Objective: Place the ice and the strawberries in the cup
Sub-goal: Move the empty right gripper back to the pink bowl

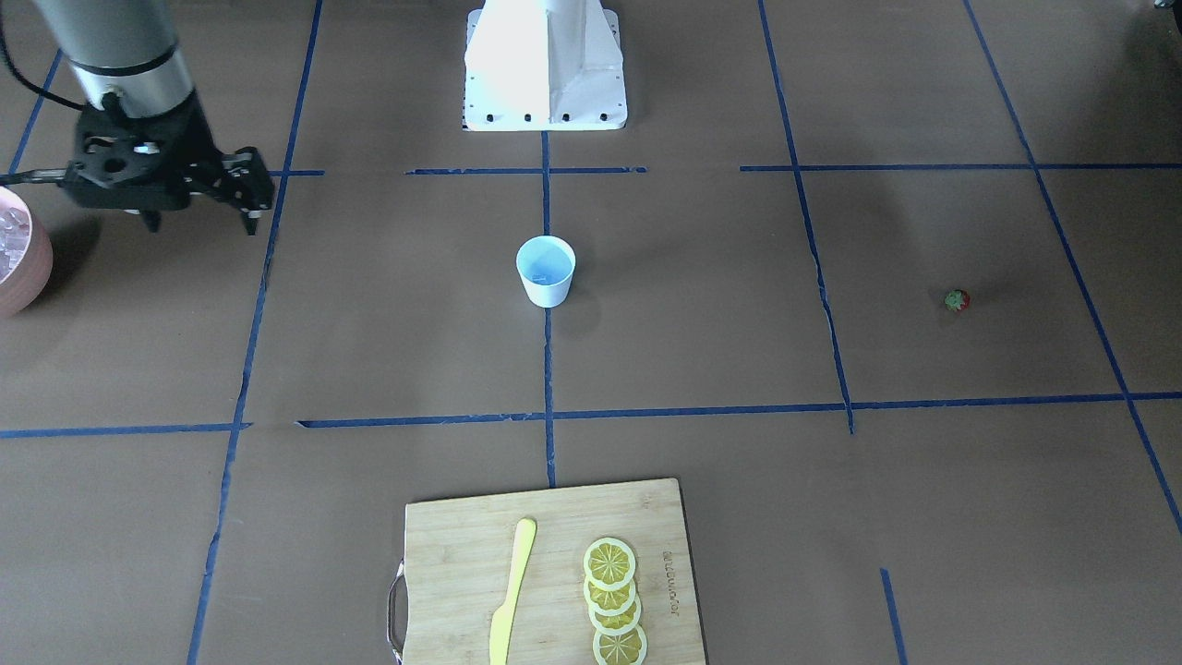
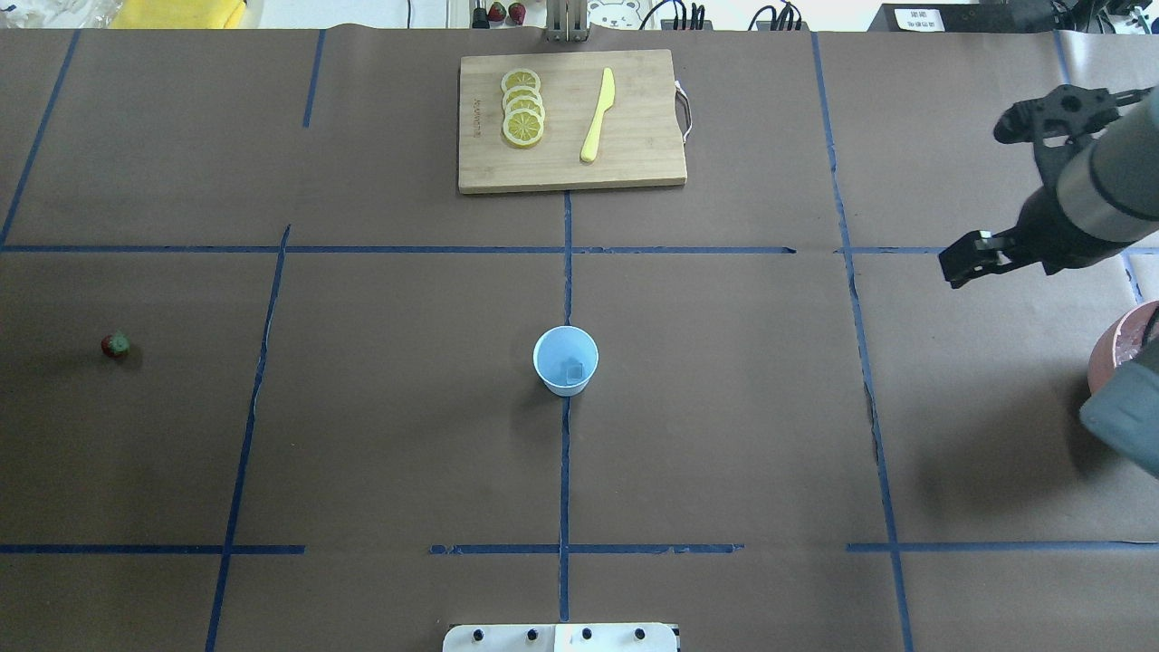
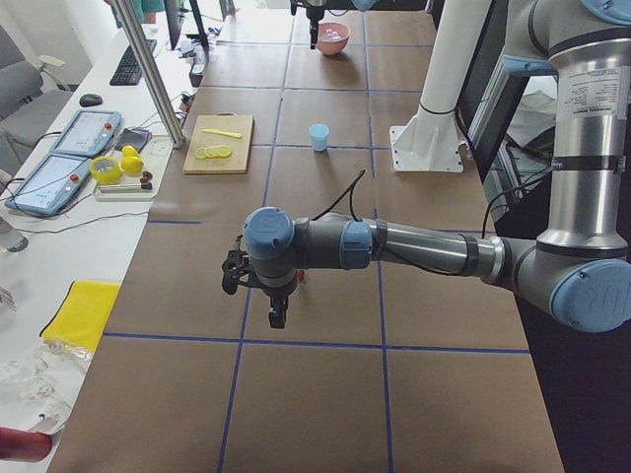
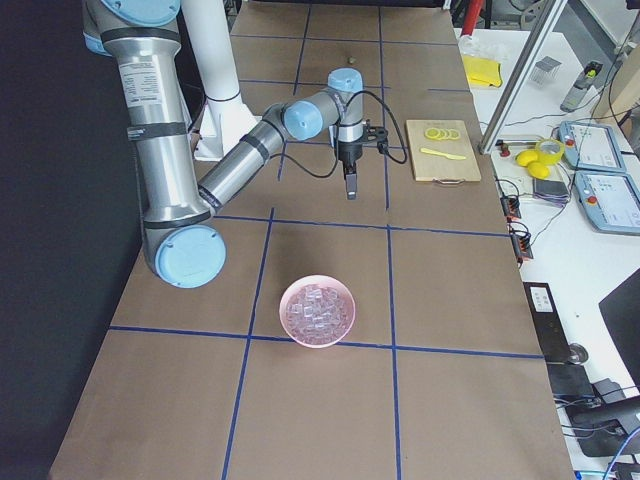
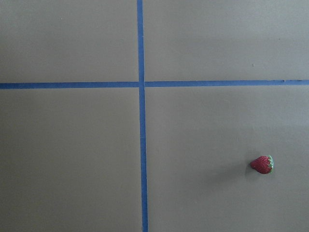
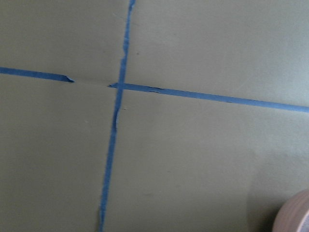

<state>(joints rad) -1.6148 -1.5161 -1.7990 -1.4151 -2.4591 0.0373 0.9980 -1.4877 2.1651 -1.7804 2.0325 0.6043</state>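
The pale blue cup (image 1: 546,270) stands upright at the table's centre, also in the overhead view (image 2: 566,360), with one clear ice cube (image 2: 574,369) inside. More ice fills the pink bowl (image 4: 318,311). The strawberry (image 1: 957,299) lies alone on the table, also in the left wrist view (image 5: 262,165). My right gripper (image 1: 254,194) hangs above the table between cup and bowl; it looks open and empty. My left gripper (image 3: 275,313) hovers near the strawberry (image 3: 301,277); I cannot tell whether it is open or shut.
A wooden cutting board (image 1: 443,536) with lemon slices (image 1: 611,591) and a yellow knife (image 1: 512,591) lies at the table's far edge. The white robot base (image 1: 545,65) stands behind the cup. The pink bowl's rim (image 1: 28,268) sits beside the right arm.
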